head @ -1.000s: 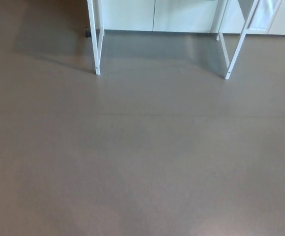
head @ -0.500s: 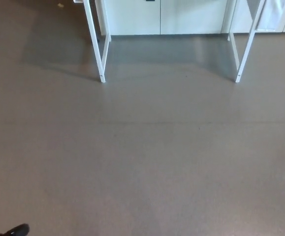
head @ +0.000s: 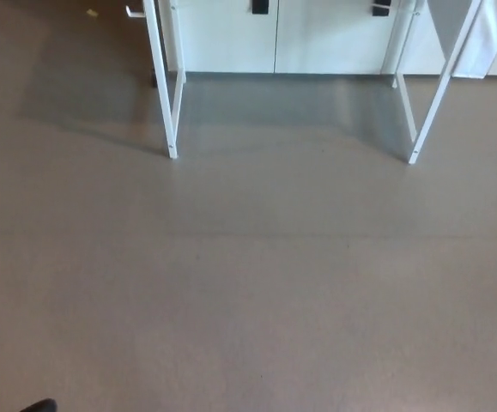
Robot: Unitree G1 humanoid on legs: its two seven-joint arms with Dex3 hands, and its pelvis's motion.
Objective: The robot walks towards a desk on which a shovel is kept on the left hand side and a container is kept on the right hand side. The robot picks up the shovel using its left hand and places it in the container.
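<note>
You're looking down at a smooth, matt grey-brown floor [head: 248, 283] with a faint sheen near the top. The desk legs [head: 164, 86] look like white painted metal, thin and smooth. Behind them, the white cabinet doors [head: 274, 39] appear flat and satin, with small dark handles [head: 260, 6], material unclear.

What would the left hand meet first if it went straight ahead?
Only a dark tip of the left hand shows, so its aim is unclear. Straight ahead the floor looks free up to the left desk leg.
</note>
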